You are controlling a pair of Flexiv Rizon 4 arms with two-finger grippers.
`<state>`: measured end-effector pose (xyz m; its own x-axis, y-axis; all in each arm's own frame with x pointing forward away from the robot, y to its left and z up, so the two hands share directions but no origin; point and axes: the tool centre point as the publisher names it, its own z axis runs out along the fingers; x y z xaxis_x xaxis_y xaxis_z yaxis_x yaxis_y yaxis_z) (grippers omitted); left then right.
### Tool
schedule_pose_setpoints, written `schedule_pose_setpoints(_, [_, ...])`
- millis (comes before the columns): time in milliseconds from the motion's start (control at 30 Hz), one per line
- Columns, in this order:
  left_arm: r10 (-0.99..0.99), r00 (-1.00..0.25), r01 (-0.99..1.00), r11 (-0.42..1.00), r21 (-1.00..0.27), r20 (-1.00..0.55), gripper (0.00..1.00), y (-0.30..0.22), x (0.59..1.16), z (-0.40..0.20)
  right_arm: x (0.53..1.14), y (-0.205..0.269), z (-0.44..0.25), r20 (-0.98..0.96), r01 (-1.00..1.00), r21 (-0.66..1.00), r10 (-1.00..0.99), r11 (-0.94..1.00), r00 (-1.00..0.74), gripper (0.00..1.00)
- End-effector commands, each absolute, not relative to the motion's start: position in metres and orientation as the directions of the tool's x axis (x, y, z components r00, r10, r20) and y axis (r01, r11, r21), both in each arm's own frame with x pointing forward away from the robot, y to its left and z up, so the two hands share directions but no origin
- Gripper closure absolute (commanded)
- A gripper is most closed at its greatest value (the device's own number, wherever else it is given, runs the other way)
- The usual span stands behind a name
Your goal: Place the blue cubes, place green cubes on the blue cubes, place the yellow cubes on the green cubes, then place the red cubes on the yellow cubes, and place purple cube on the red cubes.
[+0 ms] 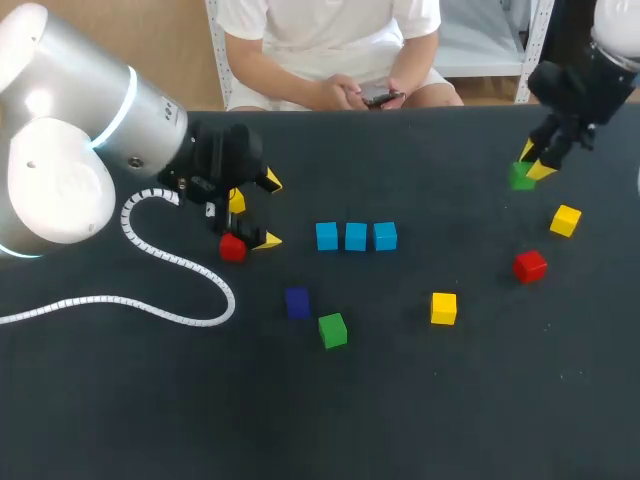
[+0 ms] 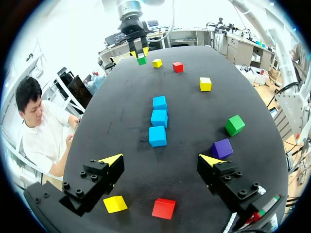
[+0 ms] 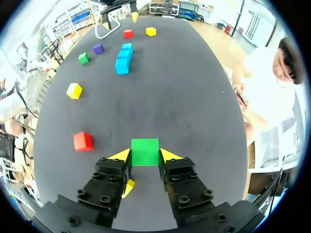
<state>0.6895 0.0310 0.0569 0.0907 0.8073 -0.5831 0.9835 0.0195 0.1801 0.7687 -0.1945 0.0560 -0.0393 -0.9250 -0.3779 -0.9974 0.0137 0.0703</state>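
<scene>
Three blue cubes (image 1: 356,236) sit side by side in a row at the table's middle, ahead of my left gripper (image 2: 161,160) in its wrist view (image 2: 158,119). That left gripper (image 1: 262,211) stands open over a red cube (image 1: 232,247) and a yellow cube (image 1: 237,201), holding nothing. At the far right, my right gripper (image 1: 535,165) is shut on a green cube (image 1: 521,177), which shows between its yellow tips (image 3: 145,151). A second green cube (image 1: 333,330) and the purple cube (image 1: 297,301) lie in front of the blue row.
Loose cubes on the right half: a yellow cube (image 1: 444,308), a red cube (image 1: 530,266) and another yellow cube (image 1: 566,220) close under the right gripper. A white coiled hose (image 1: 180,290) from the left arm lies across the table's left.
</scene>
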Motion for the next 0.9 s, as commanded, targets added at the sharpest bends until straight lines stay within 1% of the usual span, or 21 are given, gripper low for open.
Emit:
schedule_pose_setpoints(33, [0.805,0.094,0.983,0.017,0.180,-0.586,0.00,0.032,0.690,0.056,0.753,-0.184,0.067,-0.357,-0.998,0.048,-0.933,0.039,-0.054,1.00])
schedule_pose_setpoints(167, [0.805,0.094,0.983,0.017,0.180,-0.586,0.00,0.032,0.690,0.056,0.744,-0.174,0.076,-0.346,-0.998,0.034,-0.936,0.060,-0.068,1.00])
schedule_pose_setpoints(367, [0.805,0.094,0.983,0.017,0.180,-0.586,0.00,0.032,0.690,0.056,0.732,-0.159,0.087,-0.383,-0.998,0.039,-0.922,0.043,-0.055,1.00])
schedule_pose_setpoints(667, [0.805,0.094,0.983,0.017,0.180,-0.586,0.00,0.032,0.690,0.056,0.717,-0.126,0.098,-0.420,-0.999,0.040,-0.908,-0.028,0.009,1.00])
schedule_pose_setpoints(833, [0.805,0.094,0.983,0.017,0.180,-0.586,0.00,0.032,0.690,0.056,0.707,-0.108,0.105,-0.452,-0.994,0.038,-0.888,-0.106,0.077,1.00])
schedule_pose_setpoints(900, [0.805,0.094,0.983,0.017,0.180,-0.586,0.00,0.032,0.690,0.056,0.705,-0.106,0.107,-0.463,-0.994,0.040,-0.883,-0.104,0.074,1.00])
